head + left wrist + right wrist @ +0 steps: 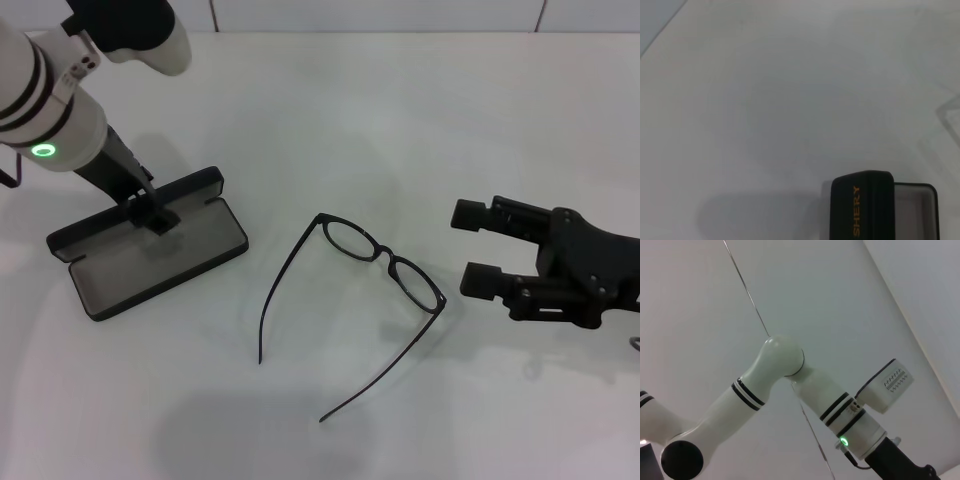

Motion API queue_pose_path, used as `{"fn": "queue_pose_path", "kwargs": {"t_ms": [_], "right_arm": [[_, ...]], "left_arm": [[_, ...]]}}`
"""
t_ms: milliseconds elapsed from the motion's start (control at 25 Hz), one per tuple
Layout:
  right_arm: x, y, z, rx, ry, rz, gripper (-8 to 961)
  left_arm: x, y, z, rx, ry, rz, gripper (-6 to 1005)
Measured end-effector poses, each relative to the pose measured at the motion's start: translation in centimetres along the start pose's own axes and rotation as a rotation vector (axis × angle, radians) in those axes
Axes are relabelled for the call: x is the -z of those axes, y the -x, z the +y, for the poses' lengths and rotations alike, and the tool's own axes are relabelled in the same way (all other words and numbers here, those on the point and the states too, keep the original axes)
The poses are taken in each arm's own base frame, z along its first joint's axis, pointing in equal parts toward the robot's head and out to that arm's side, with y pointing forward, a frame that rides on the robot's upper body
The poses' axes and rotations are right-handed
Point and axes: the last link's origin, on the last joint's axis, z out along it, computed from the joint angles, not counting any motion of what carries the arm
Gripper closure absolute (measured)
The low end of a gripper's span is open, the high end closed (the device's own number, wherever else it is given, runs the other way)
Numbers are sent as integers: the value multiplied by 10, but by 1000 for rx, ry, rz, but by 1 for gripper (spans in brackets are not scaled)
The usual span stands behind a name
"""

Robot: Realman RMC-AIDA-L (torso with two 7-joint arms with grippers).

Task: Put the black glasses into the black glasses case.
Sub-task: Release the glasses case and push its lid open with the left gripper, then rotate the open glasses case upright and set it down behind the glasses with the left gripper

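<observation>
The black glasses (385, 262) lie on the white table in the middle of the head view, temple arms unfolded and pointing toward me. The black glasses case (150, 262) lies open at the left, grey lining up. Its lid (192, 184) stands raised along the far edge. My left gripper (155, 214) is part open at that lid. The left wrist view shows the case (862, 210) end-on, with orange lettering. My right gripper (474, 248) is open just right of the glasses, fingers pointing at them without touching.
The white table (400, 110) spreads around both things, with a wall seam along its far edge. The right wrist view holds only my left arm (785, 365) against a pale background.
</observation>
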Motion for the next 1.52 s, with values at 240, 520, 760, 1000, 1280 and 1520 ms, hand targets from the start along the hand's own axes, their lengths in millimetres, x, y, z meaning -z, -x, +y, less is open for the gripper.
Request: {"fn": "queue_pose_path", "kwargs": {"t_ms": [240, 520, 760, 1000, 1280, 1520], "right_arm": [[2, -1, 0, 0, -9, -1, 84], [3, -1, 0, 6, -10, -3, 84], [2, -4, 7, 12, 31, -3, 84], [-7, -5, 27, 29, 225, 51, 85], [-20, -11, 33, 7, 290, 82, 158], [-22, -14, 33, 3, 283, 84, 180]], "left_arm": [[1, 1, 0, 0, 9, -12, 454], [5, 2, 2, -8, 6, -15, 716], [19, -9, 0, -33, -39, 35, 746], [38, -36, 2, -123, -118, 117, 784], [33, -85, 29, -332, -156, 170, 788], [15, -112, 54, -465, -178, 215, 790]]}}
